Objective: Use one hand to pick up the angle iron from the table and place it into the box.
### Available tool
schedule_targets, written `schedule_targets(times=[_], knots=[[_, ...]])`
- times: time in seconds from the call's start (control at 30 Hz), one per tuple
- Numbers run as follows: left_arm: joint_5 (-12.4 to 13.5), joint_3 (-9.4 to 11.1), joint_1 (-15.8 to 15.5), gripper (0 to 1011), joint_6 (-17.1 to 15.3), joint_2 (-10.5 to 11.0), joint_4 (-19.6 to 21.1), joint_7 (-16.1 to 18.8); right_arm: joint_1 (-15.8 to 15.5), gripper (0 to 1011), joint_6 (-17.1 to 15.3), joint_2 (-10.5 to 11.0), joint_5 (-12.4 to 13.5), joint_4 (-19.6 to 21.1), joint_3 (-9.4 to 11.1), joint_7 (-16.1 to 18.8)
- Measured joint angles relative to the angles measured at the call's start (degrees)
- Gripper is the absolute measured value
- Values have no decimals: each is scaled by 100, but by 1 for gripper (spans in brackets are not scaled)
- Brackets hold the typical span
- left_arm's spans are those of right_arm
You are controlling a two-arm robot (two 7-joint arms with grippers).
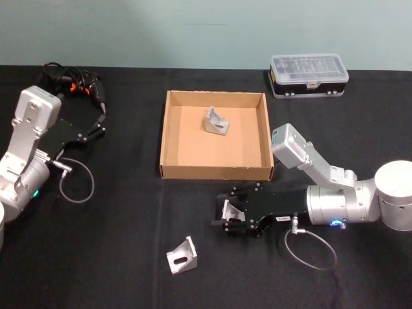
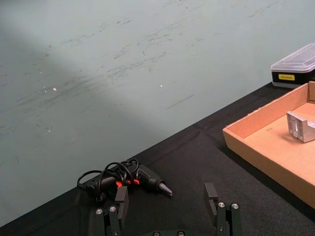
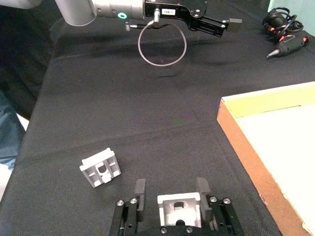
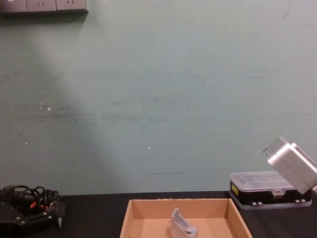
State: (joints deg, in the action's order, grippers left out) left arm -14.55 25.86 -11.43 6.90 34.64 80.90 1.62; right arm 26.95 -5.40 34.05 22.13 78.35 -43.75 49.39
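My right gripper (image 1: 228,219) is closing on a silver angle iron (image 1: 230,211) just in front of the box's near wall. The right wrist view shows that angle iron (image 3: 178,208) between the still-open fingers of the right gripper (image 3: 171,190). The tan cardboard box (image 1: 215,171) sits mid-table with another angle iron (image 1: 217,121) resting inside it. A third angle iron (image 1: 182,255) lies loose on the black table (image 1: 116,251), to the front left of the right gripper. Far to the left, my left gripper (image 1: 96,122) stays parked and open.
A black plastic case with a clear lid (image 1: 309,74) stands behind the box to the right. A tangle of black cables with a tool (image 1: 74,82) lies at the back left, close to the left gripper. Looped wires hang from both arms.
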Motion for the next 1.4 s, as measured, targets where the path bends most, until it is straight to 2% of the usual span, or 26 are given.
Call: schedule_targets(times=[0.07,0.17,0.27,0.57,0.7,0.87,1.0,1.17,1.4], knots=[[0,0,0,1000,0,0,0,0,0,609,7,6,4,0,-1,2],[0,0,0,1000,0,0,0,0,0,490,22,14,8,2,-8,8],[0,0,0,1000,0,0,0,0,5,461,28,15,9,-2,-10,10],[0,0,0,1000,0,0,0,0,-1,461,36,79,76,142,63,-14],[0,0,0,1000,0,0,0,0,-22,461,58,139,170,333,181,-83],[0,0,0,1000,0,0,0,0,-15,461,122,176,211,568,403,-380],[0,0,0,1000,0,0,0,0,26,461,172,115,167,581,562,-672],[0,0,0,1000,0,0,0,0,136,461,251,-83,-94,404,720,-1134],[0,0,0,1000,0,0,0,0,378,461,268,-414,-425,-92,719,-1365]])
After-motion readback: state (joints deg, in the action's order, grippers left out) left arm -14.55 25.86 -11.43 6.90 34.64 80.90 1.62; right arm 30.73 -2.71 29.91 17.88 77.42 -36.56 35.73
